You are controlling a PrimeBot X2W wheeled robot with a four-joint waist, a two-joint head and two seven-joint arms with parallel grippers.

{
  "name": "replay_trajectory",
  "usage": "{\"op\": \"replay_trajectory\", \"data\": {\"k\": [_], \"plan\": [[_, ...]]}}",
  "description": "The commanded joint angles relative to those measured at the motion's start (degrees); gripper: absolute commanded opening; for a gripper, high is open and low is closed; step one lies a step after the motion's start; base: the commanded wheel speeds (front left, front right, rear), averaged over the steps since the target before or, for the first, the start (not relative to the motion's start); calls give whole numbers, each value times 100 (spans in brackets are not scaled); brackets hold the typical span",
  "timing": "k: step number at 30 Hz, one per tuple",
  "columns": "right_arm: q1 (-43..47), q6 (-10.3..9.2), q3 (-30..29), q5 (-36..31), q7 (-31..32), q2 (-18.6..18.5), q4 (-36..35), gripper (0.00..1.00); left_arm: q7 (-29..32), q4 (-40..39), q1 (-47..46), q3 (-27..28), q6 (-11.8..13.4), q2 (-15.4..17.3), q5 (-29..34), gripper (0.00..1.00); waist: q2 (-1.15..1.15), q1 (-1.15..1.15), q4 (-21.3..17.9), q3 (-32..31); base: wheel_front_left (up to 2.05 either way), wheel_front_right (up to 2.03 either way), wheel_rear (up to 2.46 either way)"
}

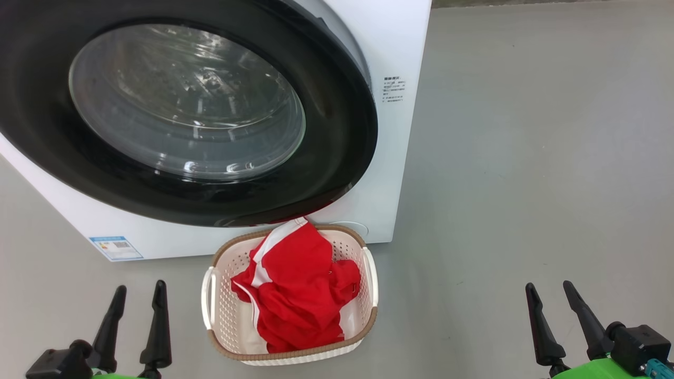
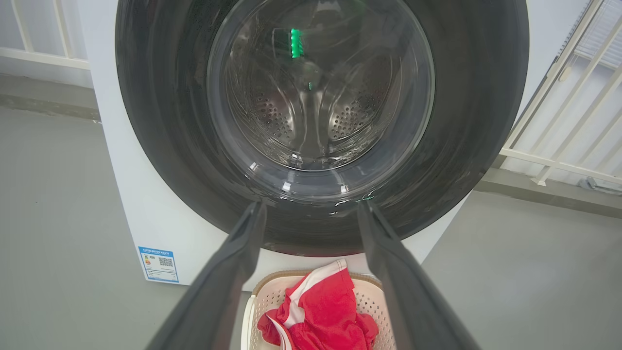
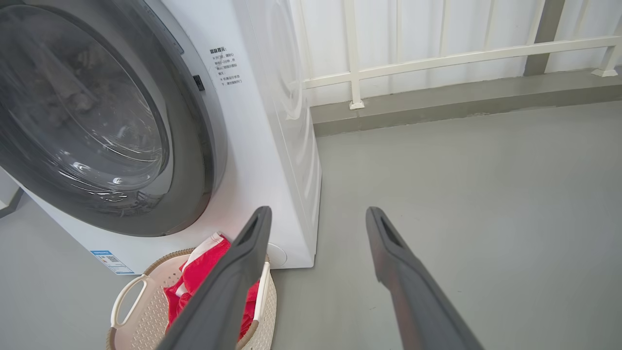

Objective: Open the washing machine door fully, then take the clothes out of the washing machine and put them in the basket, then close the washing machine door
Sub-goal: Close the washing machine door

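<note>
Red clothes [image 1: 300,295] in basket [image 1: 225,316], striped end twd door [image 1: 339,131]

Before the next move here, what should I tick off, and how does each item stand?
1. Clothes in basket: ok.
2. Drum, seen through door, free of red: ok.
3. Door latched: cannot tell; its right edge seems to stand off the washer.
4. Clothes clear of door rim: cannot tell; white trim rises close under it.
5. Left gripper open, empty: ok.
6. Right gripper open, empty: ok.

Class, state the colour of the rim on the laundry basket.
Brown; the rim of the basket shows best in the head view.
</note>
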Motion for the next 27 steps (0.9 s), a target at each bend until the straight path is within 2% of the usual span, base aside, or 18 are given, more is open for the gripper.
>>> {"op": "replay_trajectory", "data": {"k": [1, 8, 9, 10, 11, 12, 21, 27], "plan": [[-24, 36, 114, -79, -37, -67, -158, 100, -45, -183, -40, 244, -31, 29, 75, 100, 0, 0, 11, -1, 0, 0, 0], [-40, 36, 127, -78, -37, -70, -158, 100, -45, -215, -42, 247, -31, -44, 152, 100, 0, 0, 55, -4, 0, 0, 0], [-50, 36, 135, -72, -37, -70, -156, 78, -45, -213, -47, 241, -31, -50, 156, 100, 0, 0, 65, -7, 0, 0, 0], [-68, 36, 165, -60, -37, -69, -156, 49, -45, -212, -48, 237, -31, -58, 160, 100, 0, 0, 74, -12, 0, 0, 0], [-94, 36, 208, -36, -37, -68, -160, 31, -45, -214, -44, 229, -31, -68, 165, 100, 0, 0, 84, -18, 0, 0, 0], [-130, 36, 250, -11, -37, -67, -165, 0, -45, -218, -39, 219, -31, -79, 169, 100, 0, 0, 96, -19, 0, 0, 0], [-941, 36, 654, 100, -37, -54, -86, 0, -45, -254, -97, 1, -31, -198, 112, 100, 0, 0, 358, 131, 0, 0, 0], [-1820, 36, 983, 135, -37, -112, 123, 0, -45, -230, -203, -224, -31, -245, 52, 100, 0, 0, 692, 304, 0, 0, 0]]}}
